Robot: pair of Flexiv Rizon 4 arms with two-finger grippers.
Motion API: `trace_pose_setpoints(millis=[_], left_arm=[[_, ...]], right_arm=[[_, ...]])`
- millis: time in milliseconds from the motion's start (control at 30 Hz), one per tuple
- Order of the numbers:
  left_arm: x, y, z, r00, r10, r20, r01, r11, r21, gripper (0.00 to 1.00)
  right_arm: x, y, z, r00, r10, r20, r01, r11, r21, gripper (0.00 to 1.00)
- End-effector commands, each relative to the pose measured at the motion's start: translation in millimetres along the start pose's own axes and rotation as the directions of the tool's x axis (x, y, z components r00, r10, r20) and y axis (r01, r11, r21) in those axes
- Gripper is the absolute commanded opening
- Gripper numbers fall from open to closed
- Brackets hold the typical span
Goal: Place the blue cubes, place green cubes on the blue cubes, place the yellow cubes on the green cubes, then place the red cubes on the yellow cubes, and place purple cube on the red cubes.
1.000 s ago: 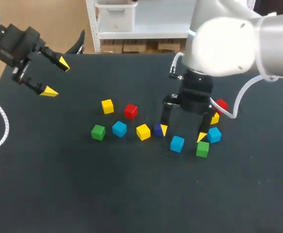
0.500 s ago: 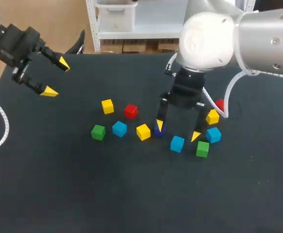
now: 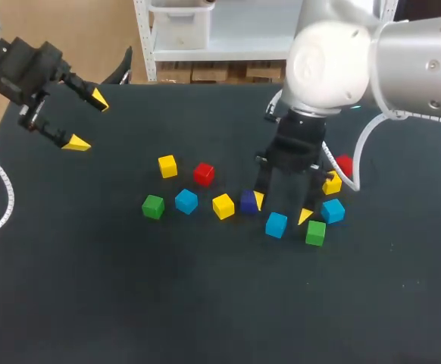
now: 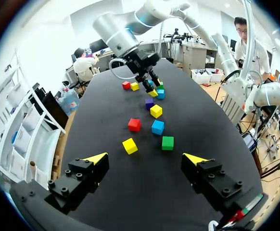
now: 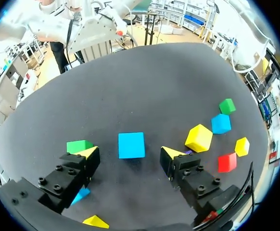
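Observation:
Several cubes lie mid-table. My right gripper (image 3: 281, 208) hangs low over a blue cube (image 3: 276, 224). In the right wrist view that blue cube (image 5: 131, 145) lies between the yellow tips of my right gripper (image 5: 130, 153), with a gap on each side, so it is open. A purple cube (image 3: 248, 202) sits by one finger and a green cube (image 3: 315, 232) by the other. Further left lie a yellow cube (image 3: 223, 205), a blue cube (image 3: 186, 201), a green cube (image 3: 153, 206), a red cube (image 3: 203, 174) and a yellow cube (image 3: 167, 166). My left gripper (image 3: 88, 121) is open and empty at the far left.
To the right of the right gripper sit a blue cube (image 3: 333, 210), a yellow cube (image 3: 331, 183) and a red cube (image 3: 345, 164). A white cable (image 3: 1, 189) curls at the table's left edge. The black tabletop (image 3: 205, 303) stretches toward the front.
The right gripper shifted sideways over the blue cube and its fingers have narrowed a little around it. The left arm has not moved.

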State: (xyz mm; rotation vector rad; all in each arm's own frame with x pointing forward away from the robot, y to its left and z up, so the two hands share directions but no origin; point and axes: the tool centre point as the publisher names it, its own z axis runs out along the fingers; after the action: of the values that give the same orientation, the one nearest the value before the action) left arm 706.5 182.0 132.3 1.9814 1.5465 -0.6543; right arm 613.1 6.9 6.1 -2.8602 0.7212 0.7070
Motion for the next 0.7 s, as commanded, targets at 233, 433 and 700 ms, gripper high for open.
trace_pose_setpoints(millis=[233, 433, 700], left_arm=[[1.0, -0.2, 0.2, 1.000, 0.003, 0.001, -0.003, 1.000, -0.002, 1.00], [1.0, -0.2, 0.2, 1.000, 0.003, 0.001, -0.003, 1.000, -0.002, 1.00], [1.0, -0.2, 0.2, 1.000, 0.003, 0.001, -0.003, 1.000, -0.002, 1.00]], right_arm=[[-0.9, -1.8, 6.1, 0.999, 0.028, 0.016, -0.028, 1.000, -0.008, 0.56], [-3.2, -0.7, 5.7, 0.996, 0.078, 0.048, -0.077, 0.997, -0.019, 0.44], [-4.8, -0.2, 13.2, 0.995, 0.084, 0.051, -0.082, 0.996, -0.046, 0.47]])
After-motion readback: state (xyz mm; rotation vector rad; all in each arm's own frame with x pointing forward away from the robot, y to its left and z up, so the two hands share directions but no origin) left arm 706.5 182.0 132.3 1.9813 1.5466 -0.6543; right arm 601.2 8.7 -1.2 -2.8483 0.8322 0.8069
